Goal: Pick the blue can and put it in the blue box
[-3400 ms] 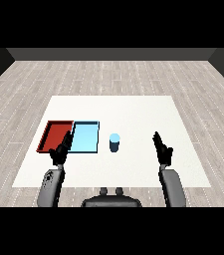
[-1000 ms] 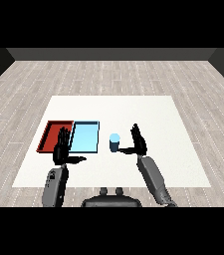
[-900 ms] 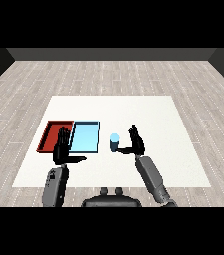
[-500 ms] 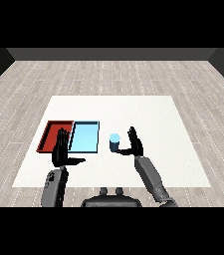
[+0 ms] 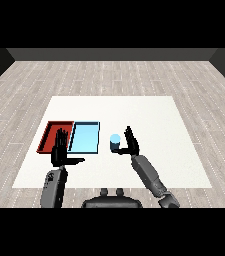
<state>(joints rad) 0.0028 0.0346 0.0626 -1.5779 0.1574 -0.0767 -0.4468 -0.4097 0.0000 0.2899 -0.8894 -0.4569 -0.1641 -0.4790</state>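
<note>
The blue can [image 5: 115,142] stands upright on the white table, just right of the light blue tray [image 5: 85,136]. My right hand [image 5: 130,143] is right beside the can on its right, fingers straight and pointing up, thumb reaching toward the can; whether it touches is unclear. My left hand [image 5: 61,149] hovers over the near edges of the red tray [image 5: 54,136] and the blue tray, fingers straight, thumb out to the right, holding nothing.
The red and light blue trays lie side by side at the table's left, both with nothing in them. The white table [image 5: 154,125] stretches bare to the right and behind the can.
My right hand has swung in from the far right to stand next to the can. The left hand has turned so its thumb points out to the right. The can has not moved.
</note>
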